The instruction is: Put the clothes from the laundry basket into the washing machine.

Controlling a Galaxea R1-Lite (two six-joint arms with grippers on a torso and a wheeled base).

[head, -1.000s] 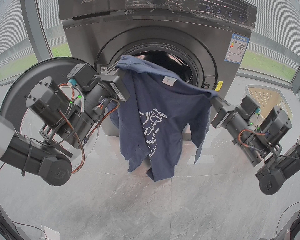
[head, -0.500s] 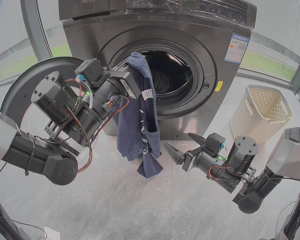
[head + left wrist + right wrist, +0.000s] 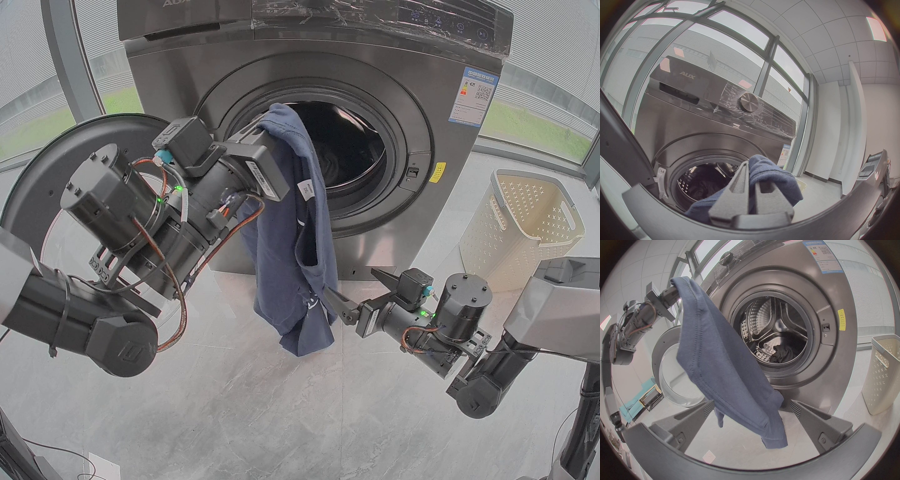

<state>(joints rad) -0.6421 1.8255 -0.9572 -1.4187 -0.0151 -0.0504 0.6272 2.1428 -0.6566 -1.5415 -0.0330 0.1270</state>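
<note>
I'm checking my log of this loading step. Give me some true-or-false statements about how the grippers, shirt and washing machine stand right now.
1. The left gripper is shut on the navy T-shirt. True.
2. The right gripper grips the T-shirt too. False: it is open, low beside the shirt's hanging end.
3. A dark garment lies in the drum of the washing machine. True.
4. Its door is closed. False: it is swung open.
5. The laundry basket stands upright on the floor. True.
</note>
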